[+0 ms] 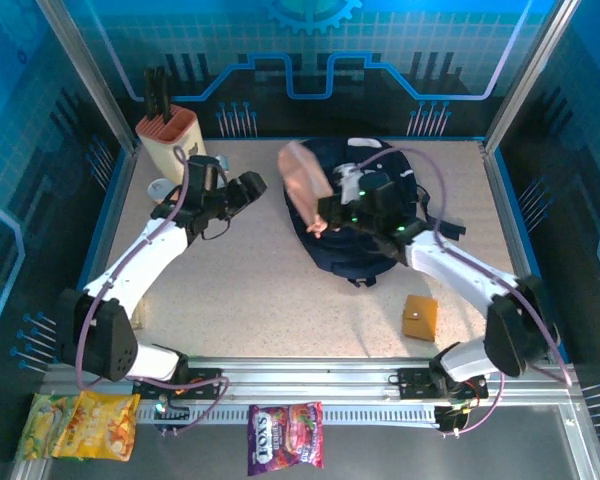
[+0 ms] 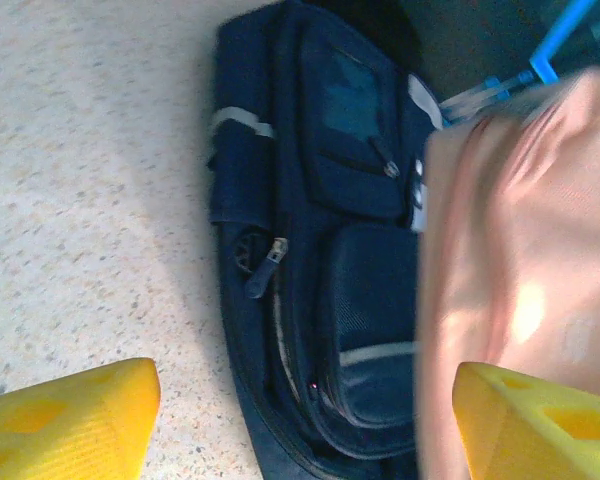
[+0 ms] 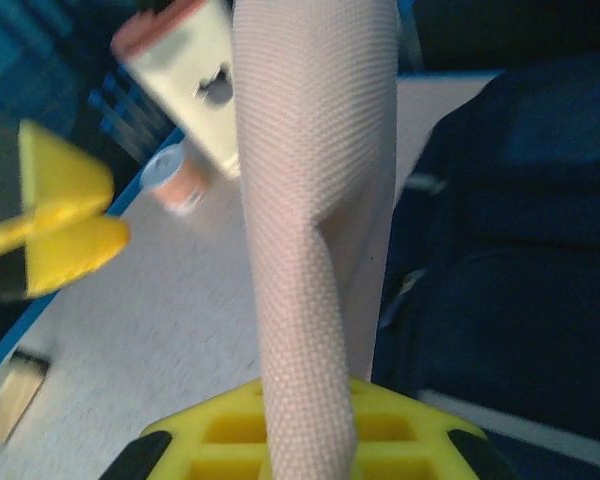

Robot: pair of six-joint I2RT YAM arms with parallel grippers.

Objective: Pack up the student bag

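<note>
The bag (image 1: 352,252) lies on the counter (image 1: 240,290) at upper centre, outer pockets zipped, its contents hidden. The right claw (image 1: 320,218) is clamped on a pink cloth (image 1: 302,180) raised over the bag's left edge. The left claw (image 1: 248,186), just left, holds nothing, its jaws wide apart.

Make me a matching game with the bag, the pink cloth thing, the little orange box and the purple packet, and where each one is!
Things:
1. student bag
2. pink cloth pouch
3. orange box
4. purple packet

Places:
A. off the table, at the very front
B. gripped by the right end effector
C. far middle of the table
D. alone on the table's near right part

Pairs: 1-C, 2-B, 3-D, 4-A
</note>
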